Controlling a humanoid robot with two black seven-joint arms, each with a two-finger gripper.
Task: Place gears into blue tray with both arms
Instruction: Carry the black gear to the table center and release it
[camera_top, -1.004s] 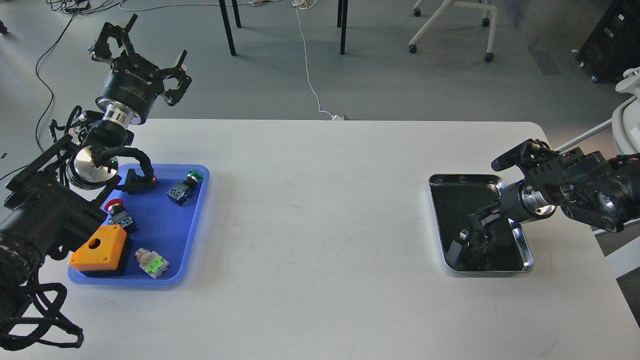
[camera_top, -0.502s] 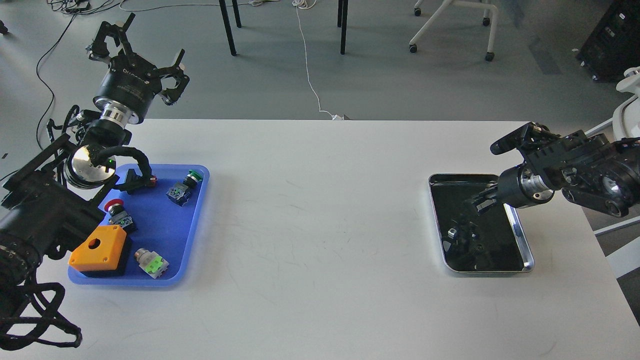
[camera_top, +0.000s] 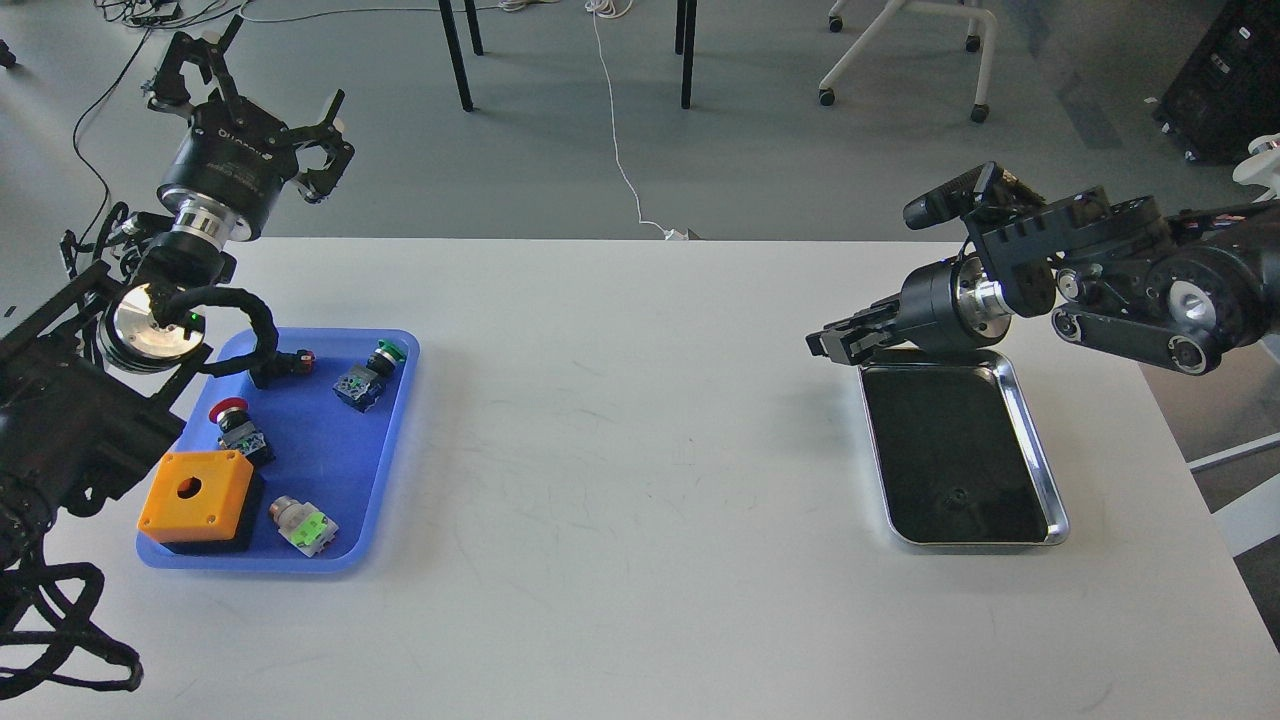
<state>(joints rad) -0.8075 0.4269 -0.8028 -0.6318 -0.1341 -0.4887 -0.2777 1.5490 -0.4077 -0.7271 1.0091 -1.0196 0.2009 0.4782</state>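
Observation:
The blue tray (camera_top: 330, 460) lies at the table's left, under my left arm. My left gripper (camera_top: 245, 95) is raised beyond the table's far left edge, past the tray, fingers spread open and empty. My right gripper (camera_top: 832, 343) hovers at the far left corner of the steel tray (camera_top: 1040, 440), pointing left. Its dark fingers lie close together and I cannot tell whether anything is between them. One tiny dark ring, apparently a gear (camera_top: 958, 494), lies on the steel tray's dark bottom near its front. No gear shows in the blue tray.
The blue tray holds an orange box (camera_top: 195, 492), a red-capped push button (camera_top: 229, 412), a green-capped one (camera_top: 386, 352), a black piece with a red end and a green-white switch (camera_top: 305, 528). A wide stretch of white table separates the two trays.
My right gripper has lifted out of the steel tray and swung up and left to its far left corner. My left gripper drifted slightly up and left, still open.

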